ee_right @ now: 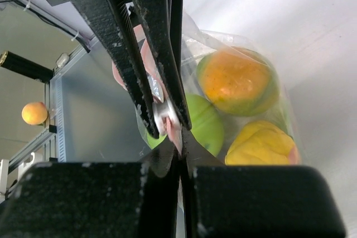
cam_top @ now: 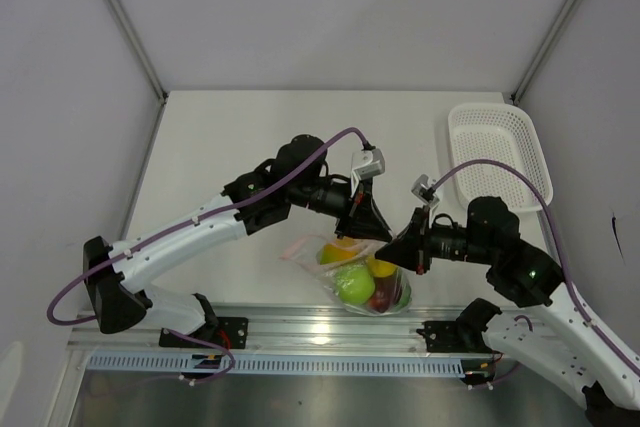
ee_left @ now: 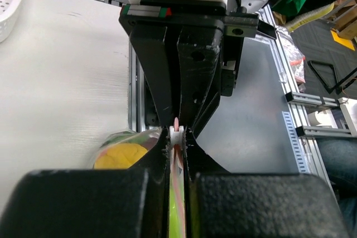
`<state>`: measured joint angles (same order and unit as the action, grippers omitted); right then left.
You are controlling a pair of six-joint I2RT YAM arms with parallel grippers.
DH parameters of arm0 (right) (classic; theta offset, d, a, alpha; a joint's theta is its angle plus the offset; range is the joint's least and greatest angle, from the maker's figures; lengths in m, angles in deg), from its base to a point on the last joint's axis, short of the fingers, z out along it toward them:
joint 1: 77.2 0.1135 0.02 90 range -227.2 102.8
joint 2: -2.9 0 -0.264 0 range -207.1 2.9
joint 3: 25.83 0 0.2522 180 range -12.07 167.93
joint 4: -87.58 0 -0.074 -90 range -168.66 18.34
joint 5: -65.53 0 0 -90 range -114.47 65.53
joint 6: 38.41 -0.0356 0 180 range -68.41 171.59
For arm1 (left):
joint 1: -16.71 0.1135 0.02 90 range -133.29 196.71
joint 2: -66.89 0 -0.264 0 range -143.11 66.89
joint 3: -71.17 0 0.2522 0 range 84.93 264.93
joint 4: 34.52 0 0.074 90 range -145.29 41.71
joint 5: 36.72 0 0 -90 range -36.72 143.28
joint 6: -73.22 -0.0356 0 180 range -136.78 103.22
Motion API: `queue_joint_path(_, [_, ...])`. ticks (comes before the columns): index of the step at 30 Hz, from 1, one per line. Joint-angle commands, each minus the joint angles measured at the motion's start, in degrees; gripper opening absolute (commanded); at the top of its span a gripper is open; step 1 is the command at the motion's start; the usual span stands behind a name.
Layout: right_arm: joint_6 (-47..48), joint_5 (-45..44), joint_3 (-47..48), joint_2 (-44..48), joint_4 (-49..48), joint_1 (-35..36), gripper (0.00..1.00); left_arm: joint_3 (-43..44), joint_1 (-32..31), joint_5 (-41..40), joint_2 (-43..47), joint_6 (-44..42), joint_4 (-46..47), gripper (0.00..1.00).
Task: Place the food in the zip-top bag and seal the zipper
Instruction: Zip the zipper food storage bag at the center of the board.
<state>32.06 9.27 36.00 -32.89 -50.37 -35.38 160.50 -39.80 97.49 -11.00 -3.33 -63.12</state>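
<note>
pinching the zipper (ee_left: 177, 129), left gripper (cam_top: 356, 235) and right gripper (cam_top: 388, 247) both clamped on it; uneven pull could slip the strip, leaving the zip-top bag (cam_top: 298, 250) unsealed.

bright even light, soft shadows, near fingers (ee_left: 83, 204) blurred, top view sharp

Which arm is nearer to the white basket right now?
Right. The right arm lies just below the white basket in the top view; the left arm is well to its left, at the zip-top bag.
</note>
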Motion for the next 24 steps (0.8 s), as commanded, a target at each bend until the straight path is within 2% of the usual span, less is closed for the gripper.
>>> queue_joint_path(1, [-0.8, -3.5, 1.7, 2.1, -1.8, -0.1, 0.00, 1.1, 0.0, 1.7, 1.2, -2.6, -3.5, 0.00])
queue_joint_path(16, [-3.9, -9.8, 1.1, 7.6, -0.5, 0.0, 0.00, 0.5, 1.1, 2.9, 2.4, -5.7, -7.9, 0.01])
queue_joint_path(18, [-3.7, -8.2, 1.1, 7.3, -1.0, -0.1, 0.00, 0.4, 1.5, 3.6, 2.6, -5.8, -8.3, 0.00])
queue_joint_path(23, [-0.5, 6.0, 0.7, 1.0, -0.8, -0.2, 0.00, 1.9, 1.8, 4.9, 2.5, -5.9, -8.8, 0.01])
queue_joint_path(24, [0.2, 8.4, 1.4, -1.5, -0.5, -0.2, 0.12, 2.1, 1.8, 5.3, 2.2, -5.8, -9.1, 0.01])
